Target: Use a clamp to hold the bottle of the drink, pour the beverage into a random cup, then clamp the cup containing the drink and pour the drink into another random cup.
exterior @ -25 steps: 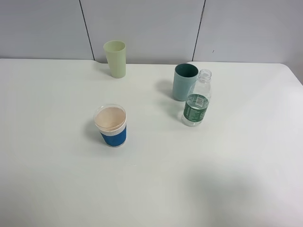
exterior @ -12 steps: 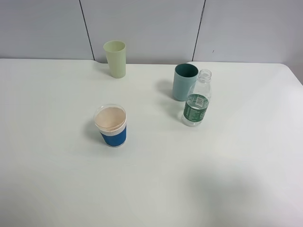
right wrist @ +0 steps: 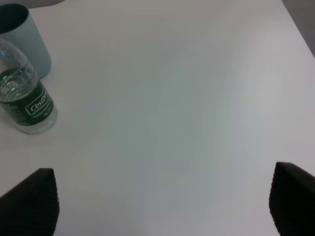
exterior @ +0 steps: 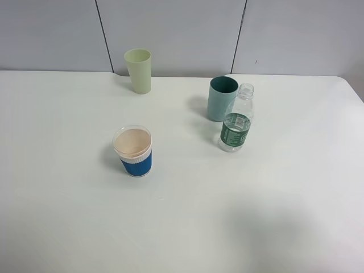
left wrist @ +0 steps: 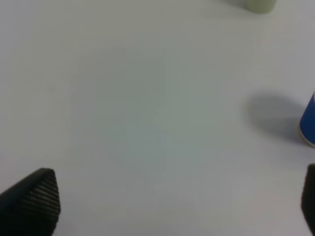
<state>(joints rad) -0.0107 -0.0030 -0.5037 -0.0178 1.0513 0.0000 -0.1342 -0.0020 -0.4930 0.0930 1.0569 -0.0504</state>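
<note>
Standing uncapped, your bottle is close to the teal cup; both grippers' fingers are spread apart, empty.

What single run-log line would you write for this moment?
stage: not started | bottle: upright, uncapped, beside teal cup | left gripper: open, empty | right gripper: open, empty

An uncapped bottle stands just beside the teal cup; a blue-sleeved cup and pale green cup stand apart on the white counter.
</note>
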